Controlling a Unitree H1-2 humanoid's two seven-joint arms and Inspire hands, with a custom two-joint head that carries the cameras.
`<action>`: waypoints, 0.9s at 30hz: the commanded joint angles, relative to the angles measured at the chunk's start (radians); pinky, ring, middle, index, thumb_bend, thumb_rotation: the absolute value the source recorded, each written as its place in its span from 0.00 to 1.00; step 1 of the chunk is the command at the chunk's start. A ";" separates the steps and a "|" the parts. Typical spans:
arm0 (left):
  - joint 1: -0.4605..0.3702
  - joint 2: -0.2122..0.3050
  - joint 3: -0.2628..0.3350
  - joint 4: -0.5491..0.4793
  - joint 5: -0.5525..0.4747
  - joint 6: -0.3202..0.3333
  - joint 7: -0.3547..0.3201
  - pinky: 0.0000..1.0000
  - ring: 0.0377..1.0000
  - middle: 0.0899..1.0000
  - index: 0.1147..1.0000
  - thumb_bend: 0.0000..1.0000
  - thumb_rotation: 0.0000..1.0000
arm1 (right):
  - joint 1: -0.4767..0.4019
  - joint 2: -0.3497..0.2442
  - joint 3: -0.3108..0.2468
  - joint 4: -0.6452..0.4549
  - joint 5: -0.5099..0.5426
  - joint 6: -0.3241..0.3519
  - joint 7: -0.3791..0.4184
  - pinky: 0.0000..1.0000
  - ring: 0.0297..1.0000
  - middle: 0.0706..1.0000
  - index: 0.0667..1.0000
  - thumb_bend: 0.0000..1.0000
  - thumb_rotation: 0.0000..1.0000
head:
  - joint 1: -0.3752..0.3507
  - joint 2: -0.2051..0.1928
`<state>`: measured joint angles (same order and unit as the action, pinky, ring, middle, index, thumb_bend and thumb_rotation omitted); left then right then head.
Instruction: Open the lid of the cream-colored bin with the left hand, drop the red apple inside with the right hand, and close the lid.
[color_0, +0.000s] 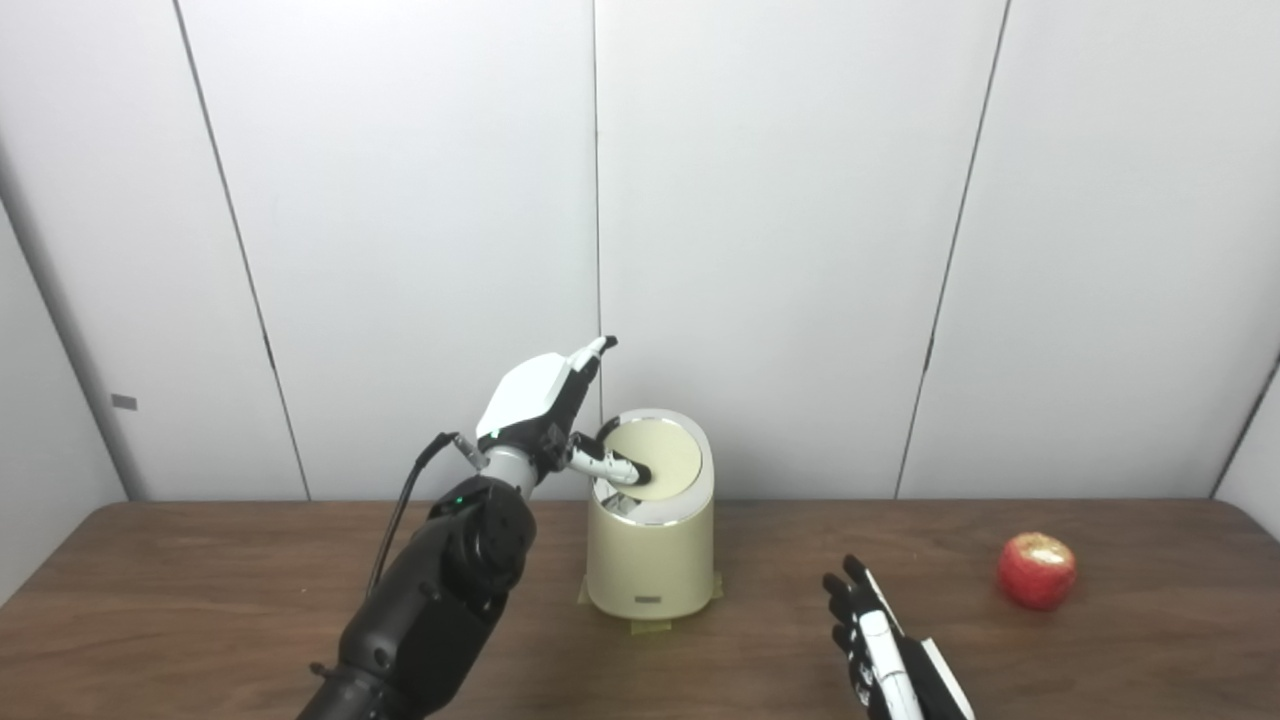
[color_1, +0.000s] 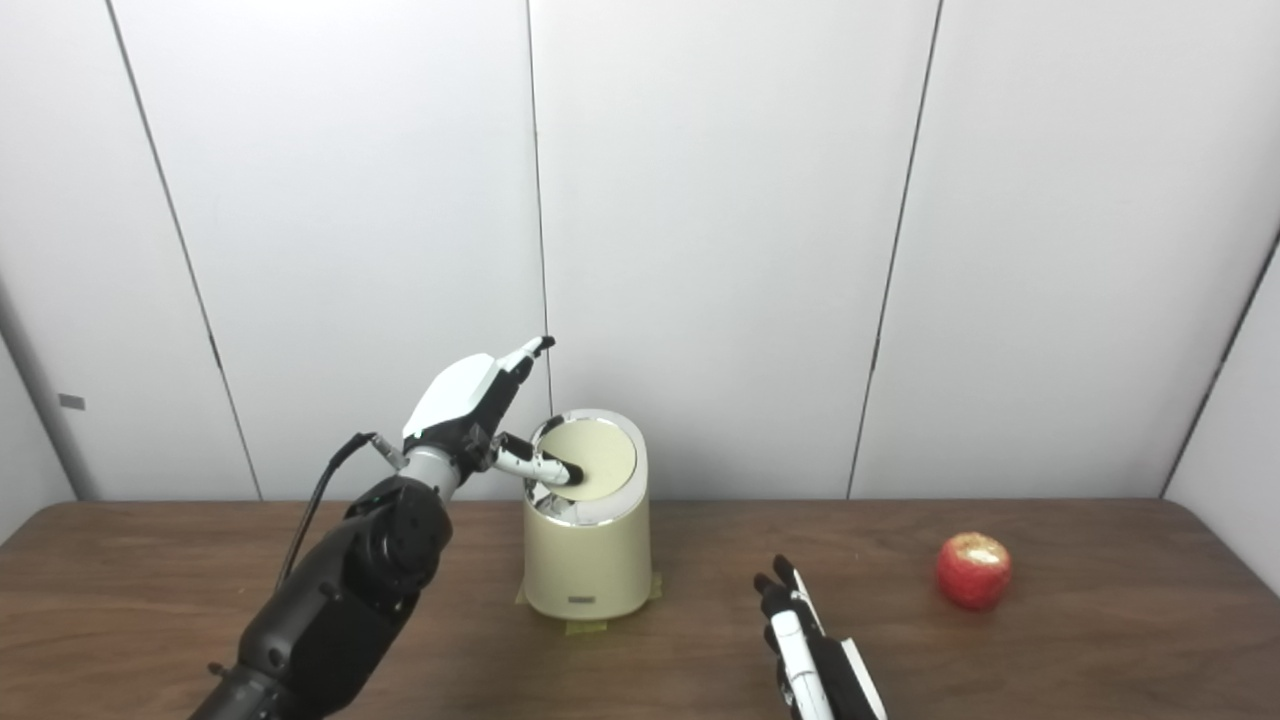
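A dark wooden tabletop (color_0: 200, 600) runs across the lower part of both views, its near edge cut off at the bottom, with pale wall panels (color_0: 800, 250) behind. The bin (color_0: 650, 560) stands near the middle of the tabletop, a cream-coloured cylinder with a shiny ring around its top; strips of tape (color_0: 648, 626) show at its foot. Its round lid (color_0: 665, 455) is shut, facing the cameras, and dark reflections show on the ring at its near-left edge (the inside of the bin cannot be made out).

The left hand (color_0: 550, 410) is raised beside the bin's upper left, its arm cut off at the bottom edge. One of its fingers (color_0: 612, 466) reaches across onto the near edge of the lid, while the others point up and away, spread and grasping nothing.

The right hand (color_1: 800, 640) lies low by the bottom edge, only partly in view, right of the bin; its fingers are extended, empty, released.

The apple (color_0: 1036, 570), red with a pale patch on top, rests on the tabletop far right, well apart from both hands.
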<state>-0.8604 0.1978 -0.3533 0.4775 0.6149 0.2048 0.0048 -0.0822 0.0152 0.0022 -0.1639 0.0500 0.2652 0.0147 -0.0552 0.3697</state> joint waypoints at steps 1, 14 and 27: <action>-0.071 0.020 -0.014 -0.005 0.036 -0.034 0.015 0.96 0.95 0.95 0.98 0.91 0.04 | -0.042 0.004 0.007 -0.028 -0.003 -0.041 0.004 1.00 0.99 0.96 1.00 0.71 0.91 | -0.001 -0.001; -0.072 0.060 -0.076 0.016 0.132 -0.064 0.003 1.00 0.97 0.94 0.97 0.93 0.00 | -0.045 0.005 0.009 -0.026 -0.017 -0.040 -0.004 1.00 0.98 0.96 1.00 0.70 0.92 | 0.000 0.006; -0.080 0.066 -0.120 0.058 0.175 -0.073 -0.026 0.99 0.98 0.96 0.99 0.94 0.00 | -0.044 0.005 0.002 -0.030 0.002 -0.042 0.002 1.00 0.98 0.96 1.00 0.70 0.91 | -0.001 0.007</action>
<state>-0.9013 0.2547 -0.4593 0.5185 0.7545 0.1339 -0.0077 -0.0838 0.0159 0.0059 -0.1640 0.0408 0.2653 0.0116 -0.0552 0.3774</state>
